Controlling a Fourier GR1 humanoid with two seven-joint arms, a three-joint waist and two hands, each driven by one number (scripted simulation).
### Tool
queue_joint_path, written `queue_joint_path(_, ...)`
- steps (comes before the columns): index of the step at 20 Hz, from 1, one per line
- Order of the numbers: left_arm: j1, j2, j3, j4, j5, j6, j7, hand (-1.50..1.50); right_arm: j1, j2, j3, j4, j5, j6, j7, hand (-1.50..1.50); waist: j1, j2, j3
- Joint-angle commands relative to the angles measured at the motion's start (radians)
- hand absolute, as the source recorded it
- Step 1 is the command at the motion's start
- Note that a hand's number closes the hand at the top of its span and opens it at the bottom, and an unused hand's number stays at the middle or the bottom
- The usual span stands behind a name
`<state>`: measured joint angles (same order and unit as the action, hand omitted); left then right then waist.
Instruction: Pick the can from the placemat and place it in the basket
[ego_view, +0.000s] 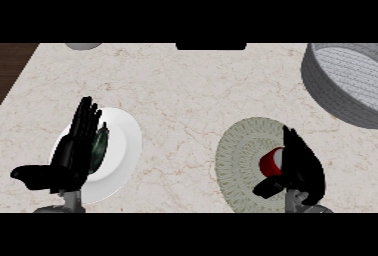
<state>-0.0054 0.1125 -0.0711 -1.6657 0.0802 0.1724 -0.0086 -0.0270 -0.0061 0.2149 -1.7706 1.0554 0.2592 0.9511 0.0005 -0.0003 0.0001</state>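
Observation:
A red can with a white top (272, 161) stands on the round, pale woven placemat (240, 162) at the lower right. My right hand (301, 167) is against the can's right side, its fingers and thumb still open, not closed round it, and the can's left part in plain view. The grey woven basket (341, 87) sits at the upper right, partly cut off by the view's edge. My left hand (77, 145) rests open at the lower left, fingers up, over a white plate.
A white plate (122, 150) lies at the lower left with a dark green object (100, 147) on it, mostly hidden by my left hand. A grey object (83, 46) and a black object (211, 46) sit at the counter's far edge. Dark wood (13, 62) borders the counter's upper left.

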Motion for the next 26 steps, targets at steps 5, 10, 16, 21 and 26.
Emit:
queue_joint_path(5,0.018,-0.007,0.038,-0.002,0.0,-0.028,-0.016,0.0,0.059,-0.002,-0.004,-0.04,-0.014,-0.043,-0.017,-1.5,-0.002,-0.001,0.0)
queue_joint_path(10,0.028,-0.005,0.013,-0.051,-0.01,-0.037,0.028,0.0,-0.003,-0.086,-0.013,0.105,-0.03,0.033,-0.127,1.5,0.002,-0.001,0.0)
queue_joint_path(16,0.032,-0.029,0.032,-0.003,-0.012,-0.052,-0.018,0.0,-0.034,-0.045,0.033,0.101,0.023,0.041,-0.084,1.5,0.001,0.0,0.0)
queue_joint_path(21,-0.032,-0.047,-0.029,-0.03,-0.061,-0.026,0.043,0.0,-0.346,-0.04,-0.187,0.503,0.019,-0.08,-0.072,1.5,0.061,0.022,0.003)
queue_joint_path(26,-0.069,-0.053,-0.037,-0.022,-0.043,-0.05,0.026,0.0,-0.502,-0.102,-0.328,0.653,0.018,-0.144,-0.008,1.5,0.118,0.054,0.005)
